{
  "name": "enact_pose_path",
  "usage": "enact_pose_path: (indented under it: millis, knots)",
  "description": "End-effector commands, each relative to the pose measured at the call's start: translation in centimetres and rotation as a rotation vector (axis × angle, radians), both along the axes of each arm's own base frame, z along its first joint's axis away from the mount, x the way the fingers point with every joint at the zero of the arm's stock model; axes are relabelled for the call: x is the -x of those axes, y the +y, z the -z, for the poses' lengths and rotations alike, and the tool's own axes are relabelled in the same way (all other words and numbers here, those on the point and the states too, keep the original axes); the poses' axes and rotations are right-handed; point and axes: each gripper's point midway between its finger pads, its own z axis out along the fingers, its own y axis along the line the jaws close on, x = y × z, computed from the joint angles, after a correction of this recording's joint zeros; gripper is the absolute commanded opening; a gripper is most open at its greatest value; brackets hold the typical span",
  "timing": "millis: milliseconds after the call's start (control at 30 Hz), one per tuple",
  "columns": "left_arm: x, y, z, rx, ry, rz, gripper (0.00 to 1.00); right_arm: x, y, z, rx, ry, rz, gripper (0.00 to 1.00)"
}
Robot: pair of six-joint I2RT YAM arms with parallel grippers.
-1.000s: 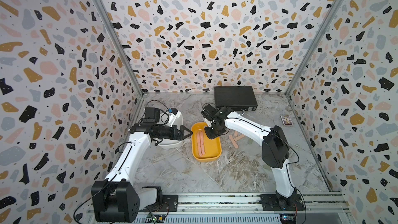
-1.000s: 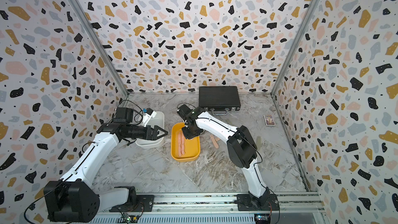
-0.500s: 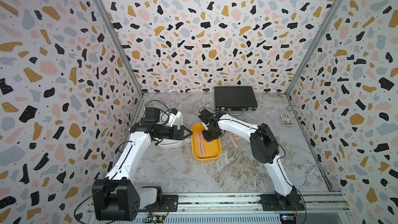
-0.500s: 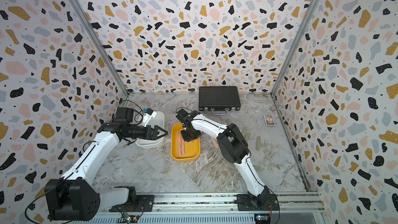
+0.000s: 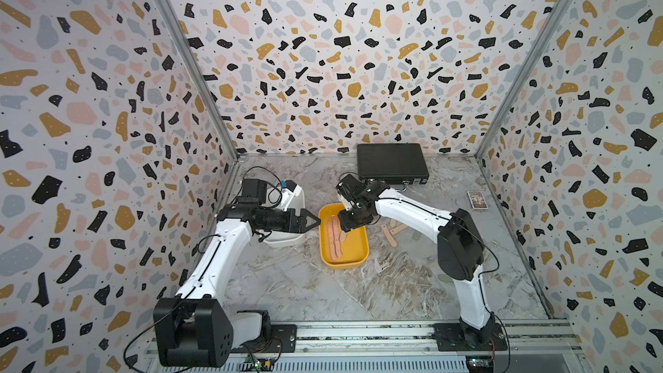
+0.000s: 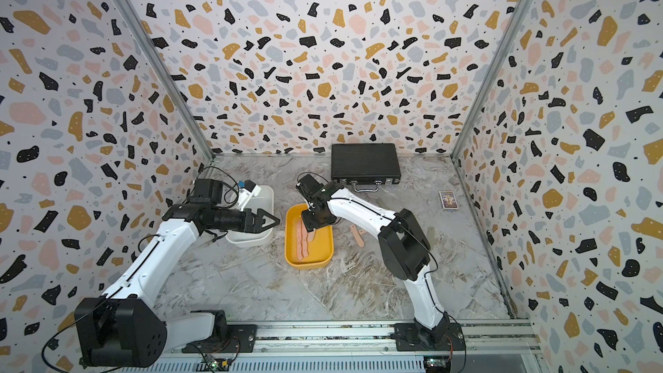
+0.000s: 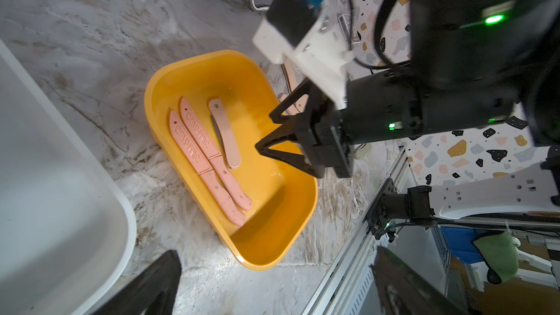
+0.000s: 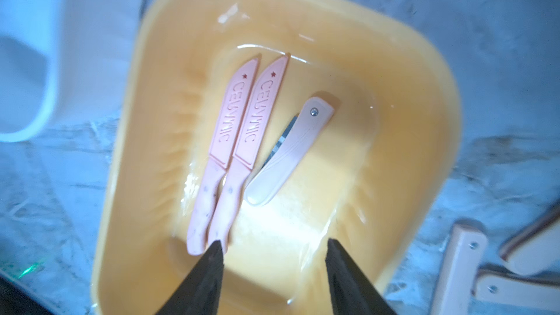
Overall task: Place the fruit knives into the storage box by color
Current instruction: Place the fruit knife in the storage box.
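Right gripper (image 8: 274, 242) hangs over the far half of the yellow tub (image 8: 424, 56). Its fingers (image 8: 209, 271) are parted with nothing between them.

Three pink knives lie flat on the tub floor:
- two sheathed knives (image 8: 239, 134), side by side and touching
- a folded knife (image 8: 291, 150), just beside them

My read is that the drop-off step for a pink knife is done and the hand is empty.

Left gripper (image 5: 314, 222) is wide open and holds nothing. It hovers at the edge of the white tub (image 5: 283, 242), on the side facing the yellow tub. I can't see any knife in the white tub.

More pink knives (image 5: 389, 236) lie loose on the table (image 5: 287, 288), just right of the yellow tub. A pale greenish piece (image 6: 430, 235) lies further right, probably a green knife, but it's too faint to be sure.

The next move should be:
- lift the right arm clear of the tub rim
- swing over to the loose pink knives
- come down with the fingers across a knife's narrow width, since they lie flat and close together

Green knives go in the white tub.
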Motion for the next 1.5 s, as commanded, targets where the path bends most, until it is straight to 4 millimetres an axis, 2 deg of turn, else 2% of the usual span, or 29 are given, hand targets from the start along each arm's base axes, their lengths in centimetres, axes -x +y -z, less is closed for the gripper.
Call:
enact_pose_path:
  millis: [0,333,667,867,1067,1167,1467]
  knots:
    - [0.1,-0.3,-0.8,0.027,-0.032,0.022,0.99,-0.3,-1.3,-2.8,-0.023,-0.076,0.014,0.59]
    - [0.3,-1.2,-2.4,0.020,-0.061,0.060,0.99,0.1,-5.6,-2.7,-0.008,-0.083,0.075,0.60]
    - [0.1,-3.5,-4.1,-0.004,-0.084,0.135,0.99,0.4,-11.1,-0.4,0.046,-0.036,0.164,0.60]
    - [0.2,-4.8,-3.2,0.010,-0.070,0.158,0.99,1.1,-13.4,1.1,0.080,0.000,0.204,0.61]
    - [0.6,-5.6,-1.5,0.023,-0.036,0.176,0.99,1.9,-15.0,3.7,0.130,0.039,0.229,0.61]
    - [0.6,-5.6,-0.6,0.019,-0.013,0.174,0.99,2.2,-15.3,5.0,0.144,0.063,0.233,0.60]
    - [0.4,-5.5,0.2,0.005,0.003,0.169,0.99,2.0,-15.7,7.8,0.203,0.111,0.228,0.59]
